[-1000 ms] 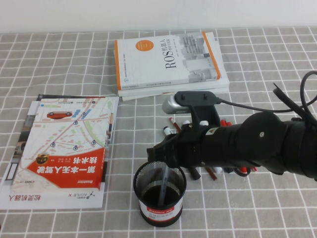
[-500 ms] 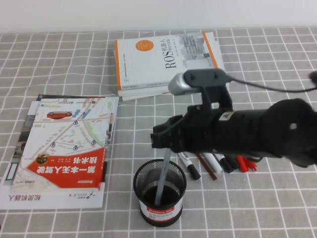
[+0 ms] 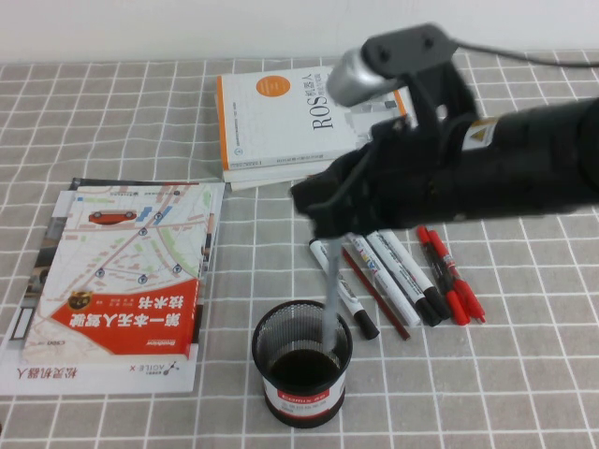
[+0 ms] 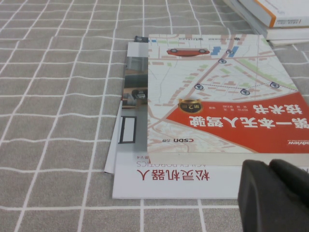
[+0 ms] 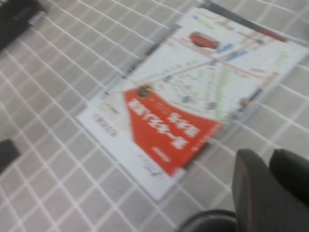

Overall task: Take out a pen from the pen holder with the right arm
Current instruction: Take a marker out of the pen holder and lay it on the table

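Now, step in hand: lifting the pen [image 3: 330, 281] out of the pen holder [image 3: 301, 363], by my reading; its lower end sits just inside the rim, not yet clear.
Right gripper: the right gripper [image 3: 323, 224] hangs above and just far of the holder, fingers clenched on the pen's upper end.
Left gripper: the left gripper [image 4: 276, 193] sits low by the near edge of the red book [image 4: 217, 111] on the left; its fingers lie pressed together on nothing.
Doing it well: draw straight up until the tip is over the mesh rim, and only then move aside; a sideways pull too soon could catch the rim and tip the light holder.
Grip: keep the clench firm, since the slim, smooth pen hangs at a slant and could slip or swing.
Set-down room: markers [image 3: 398, 276] and red pens [image 3: 449, 281] lie in a row just far and right of the holder, so any landing spot should avoid them.
Far book: the white-and-orange ROS book [image 3: 314, 112] reads "ROS机器人".
Red book writing: "第一本无人驾驶技术书", with "CSDN" in small print.
Booklet beneath: the booklet [image 4: 159, 181] reads "松灵机器人" and "AGILE X".
Holder label: a red strip near the base; its writing is too small to read.
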Controlling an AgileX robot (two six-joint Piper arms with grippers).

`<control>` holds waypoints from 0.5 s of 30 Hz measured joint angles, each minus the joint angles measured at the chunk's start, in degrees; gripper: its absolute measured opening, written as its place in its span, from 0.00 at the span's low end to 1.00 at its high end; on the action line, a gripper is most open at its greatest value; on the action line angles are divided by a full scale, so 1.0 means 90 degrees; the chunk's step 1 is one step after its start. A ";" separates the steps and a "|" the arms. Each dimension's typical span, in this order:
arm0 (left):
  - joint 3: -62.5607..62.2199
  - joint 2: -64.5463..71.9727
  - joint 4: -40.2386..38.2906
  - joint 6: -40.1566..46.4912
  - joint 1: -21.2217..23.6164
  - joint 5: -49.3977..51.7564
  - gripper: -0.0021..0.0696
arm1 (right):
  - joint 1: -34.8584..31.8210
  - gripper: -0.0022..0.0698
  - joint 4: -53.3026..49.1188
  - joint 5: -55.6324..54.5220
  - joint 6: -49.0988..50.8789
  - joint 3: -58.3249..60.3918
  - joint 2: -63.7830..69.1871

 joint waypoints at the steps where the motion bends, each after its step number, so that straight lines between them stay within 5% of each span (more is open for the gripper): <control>1: 0.0000 0.0000 0.0000 0.0000 0.0000 0.0000 0.02 | -0.0061 0.05 -0.0255 0.0130 0.0172 -0.0098 0.0000; 9: 0.0000 0.0000 0.0000 0.0000 0.0000 0.0000 0.02 | -0.0610 0.05 -0.2474 0.1418 0.1713 -0.0956 0.0171; 15: 0.0000 0.0000 0.0000 0.0000 0.0000 0.0000 0.02 | -0.0778 0.05 -0.2865 0.2609 0.1835 -0.1767 0.1154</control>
